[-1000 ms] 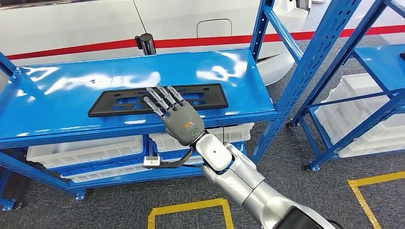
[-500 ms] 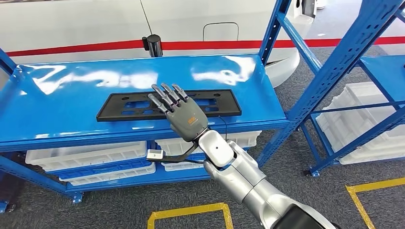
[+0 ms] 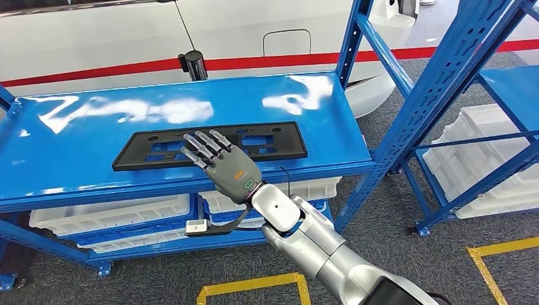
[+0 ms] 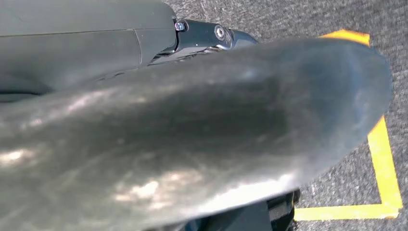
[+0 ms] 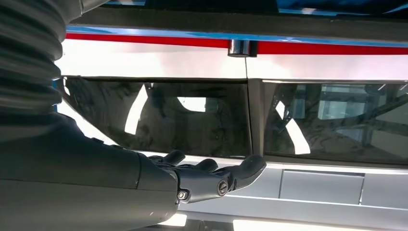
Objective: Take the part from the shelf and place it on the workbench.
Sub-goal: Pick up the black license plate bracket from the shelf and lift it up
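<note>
The right hand point(image 3: 227, 167), fingers spread and grasping nothing, lies over the black part point(image 3: 267, 138) near the shelf's point(image 3: 76, 152) front edge, perhaps touching; the right wrist view adds a white vehicle point(image 5: 298, 62) behind.

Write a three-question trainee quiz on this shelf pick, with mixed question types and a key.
1. True or false: the right hand has already lifted the black part off the blue shelf.
2. What lies on the lower tier under the top shelf? A) white bins B) cardboard boxes C) tyres
3. Fill in: the right hand's fingers are spread over the part's ____ edge, the one toward the robot.

Key: 1 false, the part lies flat on the shelf; 2 A; 3 near.
</note>
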Controlling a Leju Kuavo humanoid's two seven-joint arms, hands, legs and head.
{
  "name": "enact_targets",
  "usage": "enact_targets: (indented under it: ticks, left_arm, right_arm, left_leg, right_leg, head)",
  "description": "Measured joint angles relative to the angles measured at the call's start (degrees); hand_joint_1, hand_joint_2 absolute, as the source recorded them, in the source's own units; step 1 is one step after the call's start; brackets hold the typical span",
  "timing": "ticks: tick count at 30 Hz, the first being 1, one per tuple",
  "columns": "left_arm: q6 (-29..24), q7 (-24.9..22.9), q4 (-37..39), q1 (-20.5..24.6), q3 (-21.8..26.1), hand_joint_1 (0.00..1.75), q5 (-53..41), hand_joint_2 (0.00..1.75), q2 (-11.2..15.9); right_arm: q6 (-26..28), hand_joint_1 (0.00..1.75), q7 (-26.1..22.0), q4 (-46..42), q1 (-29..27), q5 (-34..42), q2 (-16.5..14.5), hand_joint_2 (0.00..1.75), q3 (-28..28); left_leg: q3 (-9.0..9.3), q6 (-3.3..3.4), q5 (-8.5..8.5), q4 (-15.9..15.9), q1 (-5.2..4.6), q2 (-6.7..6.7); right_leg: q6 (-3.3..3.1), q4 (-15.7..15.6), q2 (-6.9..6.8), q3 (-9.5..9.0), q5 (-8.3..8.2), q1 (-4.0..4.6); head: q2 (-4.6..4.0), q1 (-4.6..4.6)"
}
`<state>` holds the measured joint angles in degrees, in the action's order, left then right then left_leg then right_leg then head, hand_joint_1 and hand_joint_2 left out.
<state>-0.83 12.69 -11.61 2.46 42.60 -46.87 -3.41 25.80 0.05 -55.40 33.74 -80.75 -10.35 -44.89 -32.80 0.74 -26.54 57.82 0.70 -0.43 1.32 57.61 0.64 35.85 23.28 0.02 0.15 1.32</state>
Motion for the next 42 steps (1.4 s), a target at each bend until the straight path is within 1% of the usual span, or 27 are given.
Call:
enact_targets:
  ticks: [4,8,13,20,24,29,36,39,41,42]
  left_arm:
    - [-0.02,0.02,0.0,0.0,0.02,0.0,-0.04,0.0,-0.02]
    - [-0.13,0.03,0.0,0.0,0.02,0.0,-0.1,0.0,-0.02]
    - [-0.83,-0.03,0.0,0.01,0.01,0.0,-0.75,0.0,-0.1]
    - [-1.13,-0.36,0.0,0.47,0.0,0.0,-2.04,0.0,-0.38]
    - [-1.37,-0.51,0.0,0.88,0.0,0.0,-2.57,0.0,-0.57]
    - [-0.73,-0.48,0.0,1.02,0.0,0.0,-2.79,0.0,-0.69]
    - [-0.31,-0.99,0.0,1.05,0.0,0.0,-2.98,0.0,-0.7]
    - [-0.3,-1.03,-0.01,1.06,0.0,0.0,-3.05,0.0,-0.7]
    - [-0.25,-1.04,-0.02,1.11,0.0,0.0,-3.15,0.0,-0.78]
    - [-0.22,-1.04,-0.03,1.16,-0.01,0.0,-3.23,0.0,-0.84]
  right_arm:
    - [-0.1,0.0,-0.01,-0.01,-0.08,0.05,-0.09,1.75,-0.62]
    - [-0.16,0.0,-0.04,-0.01,-0.09,0.22,-0.09,1.75,-1.14]
    - [-0.61,0.0,-0.33,0.03,-0.11,0.82,-0.62,1.75,-2.03]
    - [-0.53,0.0,-0.37,1.49,0.16,2.74,-3.43,1.75,-3.48]
    - [-0.32,0.0,0.96,3.74,1.52,3.11,-5.04,1.75,-3.73]
    - [-0.14,0.0,1.62,6.78,3.11,3.47,-6.18,1.75,-3.79]
    - [0.23,0.0,2.17,10.84,4.38,3.53,-7.24,1.75,-3.82]
    - [0.46,0.0,2.21,11.98,4.64,3.52,-7.57,1.75,-3.83]
    - [0.51,0.0,2.23,12.46,4.87,3.47,-7.83,1.75,-3.83]
    - [0.52,0.0,2.25,12.66,5.02,3.41,-7.91,1.75,-3.83]
  left_leg:
    - [0.18,-0.82,0.08,-0.39,0.02,0.02]
    - [0.2,-1.07,0.14,-0.44,0.01,0.02]
    - [0.2,-1.11,0.13,-0.44,-0.09,0.02]
    - [0.19,-1.1,0.13,-0.44,-0.22,0.02]
    - [0.19,-1.1,0.13,-0.44,-0.22,0.02]
    - [0.2,-1.1,0.13,-0.44,-0.22,0.03]
    - [0.16,-0.79,-0.06,-0.17,-0.51,-0.01]
    - [0.13,-0.48,-0.16,-0.1,-0.71,-0.01]
    - [0.59,-0.05,0.07,-0.72,-0.35,0.12]
    - [0.9,0.17,0.24,-1.09,-0.07,0.22]
  right_leg:
    - [-0.21,0.04,0.0,0.0,0.1,0.06]
    - [-0.24,0.06,0.0,-0.01,0.13,0.05]
    - [-0.24,0.05,0.0,-0.04,0.13,-0.08]
    - [-0.24,0.04,-0.01,-0.06,0.13,-0.16]
    - [-0.24,0.03,-0.01,-0.05,0.13,-0.18]
    - [-0.24,0.03,-0.01,-0.05,0.13,-0.17]
    - [-0.15,-0.05,-0.01,-0.1,0.08,-0.53]
    - [0.01,-0.18,-0.01,-0.17,0.03,-0.7]
    - [0.29,0.01,-0.01,-0.04,0.19,-0.54]
    - [0.43,0.95,-0.02,0.43,0.61,-0.46]
  head:
    - [0.0,-0.01]
    - [0.0,-0.02]
    - [0.0,-0.03]
    - [0.0,-0.03]
    - [0.0,-0.04]
    - [0.0,-0.04]
    - [0.0,-0.03]
    - [0.0,-0.03]
    - [0.0,-0.04]
    - [0.0,-0.08]
